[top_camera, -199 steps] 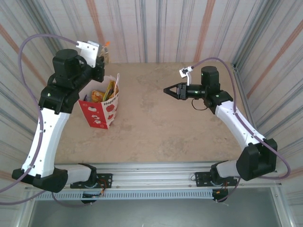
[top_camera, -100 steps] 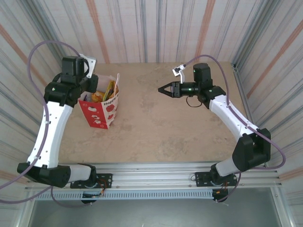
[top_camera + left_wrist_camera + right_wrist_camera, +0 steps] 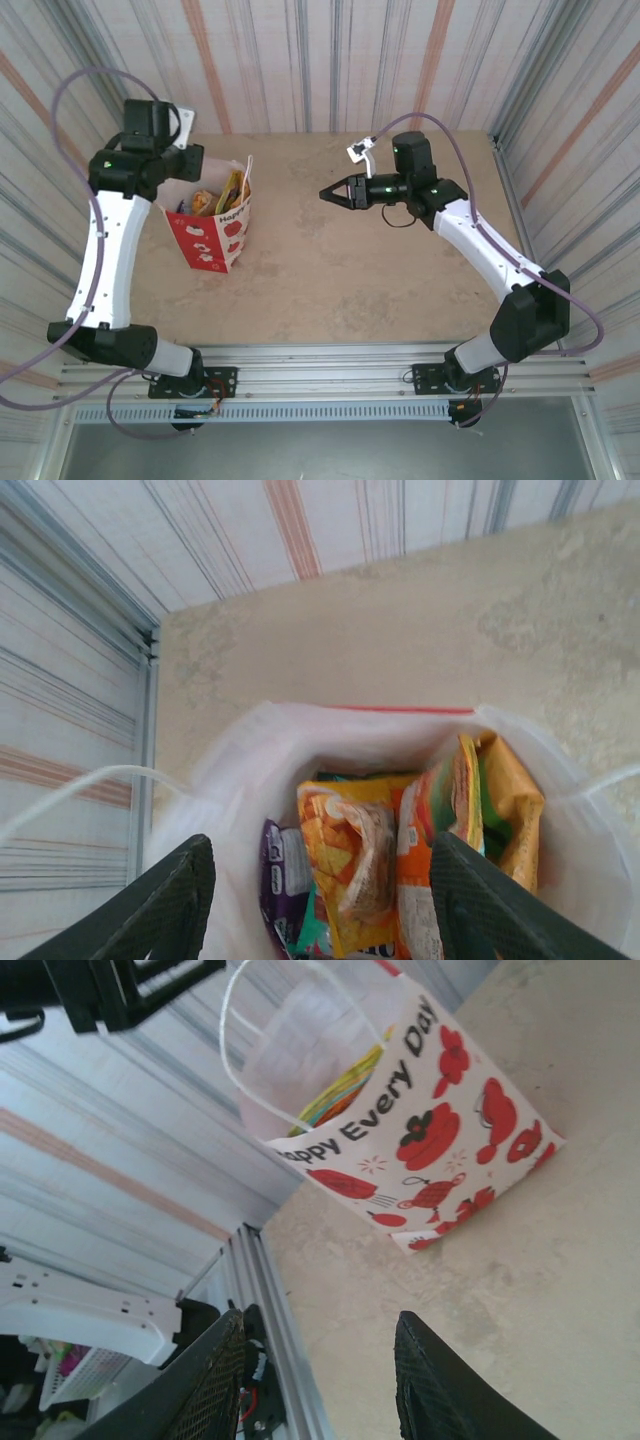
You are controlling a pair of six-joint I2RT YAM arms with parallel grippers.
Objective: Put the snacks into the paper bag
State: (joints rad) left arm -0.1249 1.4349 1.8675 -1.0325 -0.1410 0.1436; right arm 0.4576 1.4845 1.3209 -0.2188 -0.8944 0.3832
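Left gripper (image 3: 320,845) open, empty, directly above white-and-red paper gift bag (image 3: 213,240). Glossy orange, yellow, purple snack packets (image 3: 350,865) stand inside, below its fingers. Right gripper (image 3: 325,193) open, empty, bag well ahead of its tips.

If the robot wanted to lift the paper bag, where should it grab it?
Probably by a white cord handle, coming down from above. The paper bag stands upright with its mouth open upward, and the handle loops free above the rim. The snacks fill the inside, so pinching the cord beats squeezing the soft walls.
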